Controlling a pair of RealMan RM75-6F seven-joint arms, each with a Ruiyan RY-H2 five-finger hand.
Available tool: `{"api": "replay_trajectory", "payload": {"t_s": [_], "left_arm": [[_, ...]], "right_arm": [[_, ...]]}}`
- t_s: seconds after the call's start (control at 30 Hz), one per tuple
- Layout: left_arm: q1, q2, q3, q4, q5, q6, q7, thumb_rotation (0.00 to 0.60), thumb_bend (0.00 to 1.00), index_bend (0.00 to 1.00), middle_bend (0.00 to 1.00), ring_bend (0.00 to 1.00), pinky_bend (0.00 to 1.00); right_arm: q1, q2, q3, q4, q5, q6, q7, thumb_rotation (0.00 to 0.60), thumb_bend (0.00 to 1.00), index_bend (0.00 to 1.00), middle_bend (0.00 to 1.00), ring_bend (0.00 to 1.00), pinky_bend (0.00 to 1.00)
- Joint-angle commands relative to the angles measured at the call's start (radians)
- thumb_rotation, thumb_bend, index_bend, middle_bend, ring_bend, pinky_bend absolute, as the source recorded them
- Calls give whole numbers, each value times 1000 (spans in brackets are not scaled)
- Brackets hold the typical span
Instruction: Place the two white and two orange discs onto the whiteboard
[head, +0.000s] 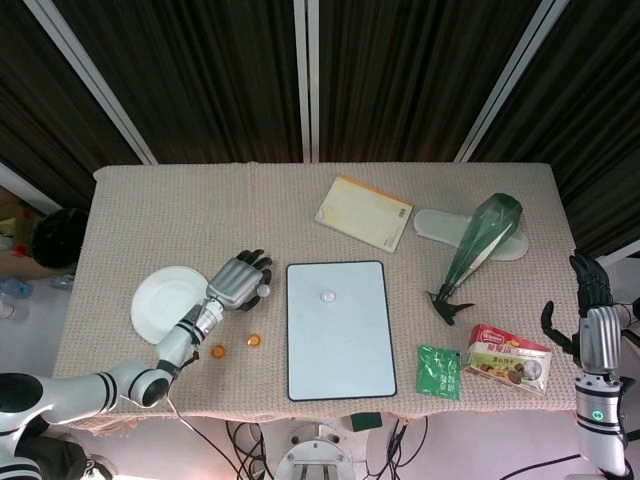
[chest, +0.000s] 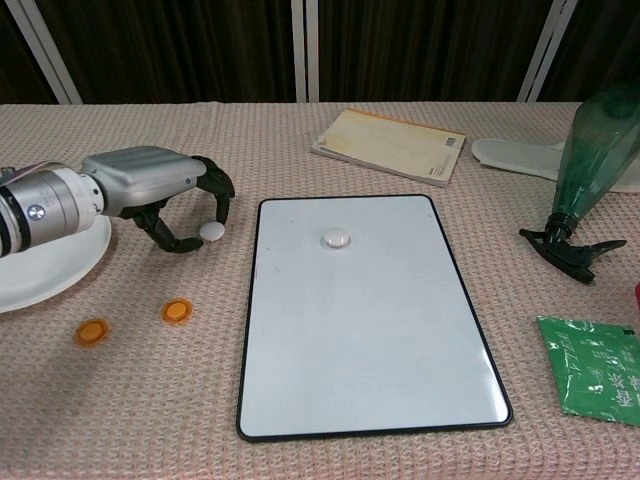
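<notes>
Snack packet (head: 509, 359) print unreadable, left robot hand (chest: 165, 188) pinching white disc (chest: 211, 232)

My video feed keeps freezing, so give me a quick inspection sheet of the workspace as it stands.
Surface: table covered in beige woven cloth.
Job's things: whiteboard at centre front; one white disc on it near its far edge; second white disc on the cloth left of the board, between the left hand's fingers; two orange discs on the cloth, front left.
Clutter: white plate, yellow notebook, tilted green bottle, green packet, snack pack.
Hands: left hand curled around the second white disc; right hand off the table's right edge, holding nothing.
Cables: some below the table's front edge.
Surroundings: dark curtains behind.
</notes>
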Motion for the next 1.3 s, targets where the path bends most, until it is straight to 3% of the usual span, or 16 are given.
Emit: {"api": "replay_trajectory", "payload": {"t_s": [0.03,0.43,0.8,1.0,1.3], "left_arm": [[0,-2,-4,7,6,-5,-12,600,310,416,180,69,165],[4,-10,-16,22,38,-6,-64,600,309,463,192,70,165],[-55,-22,-77,-21,70,-25,-91,600,310,475,207,83,168],[-132,-107,-122,71,51,-91,-98,600,310,482,208,83,168],[-205,-215,-137,228,81,-139,-157,600,310,485,208,83,168]], "right_arm": [[0,0,0,1,2,-4,-1,600,593,54,6,0,0],[6,0,-1,1,3,-14,-3,600,592,58,7,0,0],[10,-1,-7,0,0,-24,-3,600,592,58,7,0,0],[7,1,-6,-3,0,-18,-3,600,593,58,7,0,0],[-1,10,2,2,16,-17,9,600,591,58,7,0,0]]}}
